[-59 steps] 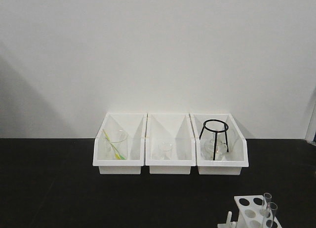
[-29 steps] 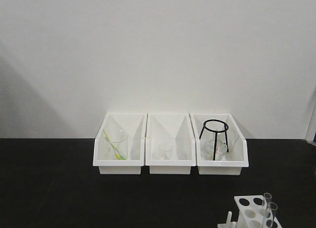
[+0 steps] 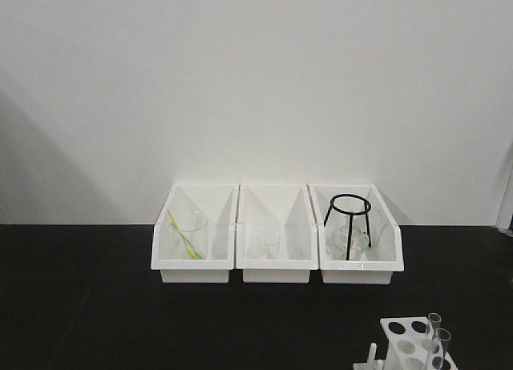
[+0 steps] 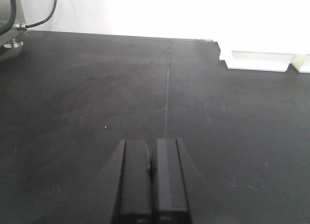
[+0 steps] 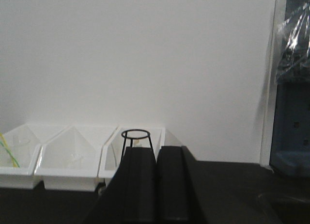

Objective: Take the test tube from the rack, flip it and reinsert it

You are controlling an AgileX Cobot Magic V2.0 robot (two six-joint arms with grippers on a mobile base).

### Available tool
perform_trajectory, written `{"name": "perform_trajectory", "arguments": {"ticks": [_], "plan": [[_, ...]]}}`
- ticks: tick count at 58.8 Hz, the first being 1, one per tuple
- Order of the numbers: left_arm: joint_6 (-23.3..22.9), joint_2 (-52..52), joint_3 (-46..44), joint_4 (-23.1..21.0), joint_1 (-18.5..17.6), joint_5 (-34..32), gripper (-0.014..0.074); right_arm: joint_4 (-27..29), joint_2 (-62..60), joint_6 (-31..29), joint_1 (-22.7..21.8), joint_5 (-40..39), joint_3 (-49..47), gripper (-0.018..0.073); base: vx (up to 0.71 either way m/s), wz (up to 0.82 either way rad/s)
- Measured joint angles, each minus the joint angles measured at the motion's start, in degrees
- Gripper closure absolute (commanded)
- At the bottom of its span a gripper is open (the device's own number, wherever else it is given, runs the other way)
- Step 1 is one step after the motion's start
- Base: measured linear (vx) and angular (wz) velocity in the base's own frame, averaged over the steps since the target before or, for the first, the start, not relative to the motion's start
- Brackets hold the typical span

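Observation:
In the front view the white rack [image 3: 405,344] stands at the bottom right edge of the black table, partly cut off. Two clear test tubes [image 3: 438,342] stand upright in its right-hand holes. Neither arm appears in that view. The left wrist view shows my left gripper [image 4: 152,147] shut over bare black tabletop, nothing between its fingers. My right gripper [image 5: 156,151] is shut too, held level and facing the white bins and wall. Rack and tubes do not show in either wrist view.
Three white open-front bins [image 3: 276,262] stand in a row at the table's back by the wall. The left one holds a beaker with a yellow-green stick [image 3: 189,234], the middle a small beaker [image 3: 266,243], the right a black tripod stand [image 3: 349,223]. A cabinet [image 5: 293,88] stands right.

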Motion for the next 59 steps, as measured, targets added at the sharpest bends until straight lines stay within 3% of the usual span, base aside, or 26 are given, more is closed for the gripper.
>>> {"name": "perform_trajectory", "arguments": {"ticks": [6, 21, 39, 59], "plan": [[0.0, 0.0, 0.0, 0.0, 0.0, 0.1, 0.0603, 1.6, -6.1, -2.2, -0.4, 3.2, 4.7, 0.0574, 0.00, 0.00], [0.0, 0.0, 0.0, 0.0, 0.0, 0.0, 0.0603, 2.7, -6.9, -2.5, -1.1, 6.3, 11.4, 0.0573, 0.00, 0.00], [0.0, 0.0, 0.0, 0.0, 0.0, 0.0, 0.0603, 2.7, -6.9, -2.5, -1.1, 12.4, 11.6, 0.0571, 0.00, 0.00], [0.0, 0.0, 0.0, 0.0, 0.0, 0.0, 0.0603, 2.7, -6.9, -2.5, -1.1, 12.7, 11.6, 0.0571, 0.00, 0.00]]}}
